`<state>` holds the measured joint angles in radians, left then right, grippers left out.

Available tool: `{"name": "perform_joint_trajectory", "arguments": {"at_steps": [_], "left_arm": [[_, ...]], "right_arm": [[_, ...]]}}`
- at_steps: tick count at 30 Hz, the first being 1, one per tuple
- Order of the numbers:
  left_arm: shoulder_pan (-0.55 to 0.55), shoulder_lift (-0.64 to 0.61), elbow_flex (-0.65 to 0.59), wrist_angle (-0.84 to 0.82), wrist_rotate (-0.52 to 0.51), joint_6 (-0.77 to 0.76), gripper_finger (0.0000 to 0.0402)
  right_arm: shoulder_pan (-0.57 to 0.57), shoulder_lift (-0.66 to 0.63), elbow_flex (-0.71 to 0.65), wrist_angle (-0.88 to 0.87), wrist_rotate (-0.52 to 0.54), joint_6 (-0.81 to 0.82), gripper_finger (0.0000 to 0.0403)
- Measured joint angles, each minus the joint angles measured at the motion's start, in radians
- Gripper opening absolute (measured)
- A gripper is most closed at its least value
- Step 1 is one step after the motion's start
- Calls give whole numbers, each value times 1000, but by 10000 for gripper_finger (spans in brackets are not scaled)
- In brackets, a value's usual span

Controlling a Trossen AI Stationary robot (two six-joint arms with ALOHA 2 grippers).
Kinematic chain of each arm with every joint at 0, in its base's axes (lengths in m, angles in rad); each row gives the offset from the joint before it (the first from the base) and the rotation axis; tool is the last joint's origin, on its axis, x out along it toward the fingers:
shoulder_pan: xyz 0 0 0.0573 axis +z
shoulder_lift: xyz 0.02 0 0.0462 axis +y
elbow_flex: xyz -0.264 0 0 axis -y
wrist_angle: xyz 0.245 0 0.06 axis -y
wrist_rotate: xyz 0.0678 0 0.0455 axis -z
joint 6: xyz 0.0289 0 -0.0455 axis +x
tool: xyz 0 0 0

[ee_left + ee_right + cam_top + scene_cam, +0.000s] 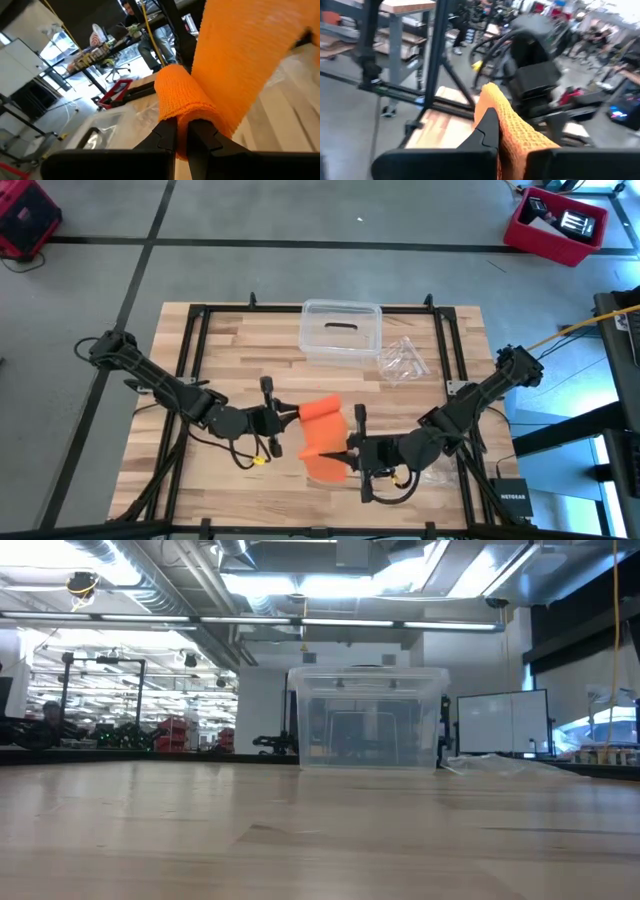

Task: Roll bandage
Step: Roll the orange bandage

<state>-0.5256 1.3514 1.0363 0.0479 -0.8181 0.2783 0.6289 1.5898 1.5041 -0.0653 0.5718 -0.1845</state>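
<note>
The bandage point(322, 438) is a bright orange strip held in the air between my two grippers, over the table's near middle. My left gripper point(292, 414) is shut on its end toward the table's left, where the cloth is wound into a roll. My right gripper point(347, 457) is shut on the strip's near right part. From the roll, the broad flat band point(240, 55) runs on toward the right gripper. The low view shows neither gripper nor the bandage. My left gripper pinches the left end point(186, 111) of the bandage's rolled part between its two fingers, coming about level from the table's left. The bandage is lifted clear of the table. My right gripper pinches a gathered part of the strip point(496, 107) between its two fingers, coming about level from the table's right. The cloth sticks out past the fingertips and is clear of the table.
A clear plastic box point(341, 330) stands at the table's far middle, also in the low view point(367, 718). A crinkled clear bag point(404, 361) lies to its right. Black frame rails point(196, 340) run along the table's sides. Bare wood point(200, 470) lies at the near left.
</note>
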Motion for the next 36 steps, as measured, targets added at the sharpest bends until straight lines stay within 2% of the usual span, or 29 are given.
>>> {"name": "perform_joint_trajectory", "arguments": {"at_steps": [11,13,17,22,31,36], "left_arm": [[-44,0,0,-7,1,-29,15],[-50,0,0,-7,31,-35,15],[-52,16,1,-4,86,-37,15],[-65,69,1,10,109,-81,15],[-142,129,1,74,112,-70,15],[-158,165,1,79,139,-68,15]], "right_arm": [[-4,0,72,-5,124,-139,0],[-16,0,76,-3,144,-159,0],[-50,0,76,12,136,-162,0],[-92,0,76,10,50,-156,0],[-125,0,76,1,196,-178,0],[-178,0,76,-64,189,-109,0]]}}
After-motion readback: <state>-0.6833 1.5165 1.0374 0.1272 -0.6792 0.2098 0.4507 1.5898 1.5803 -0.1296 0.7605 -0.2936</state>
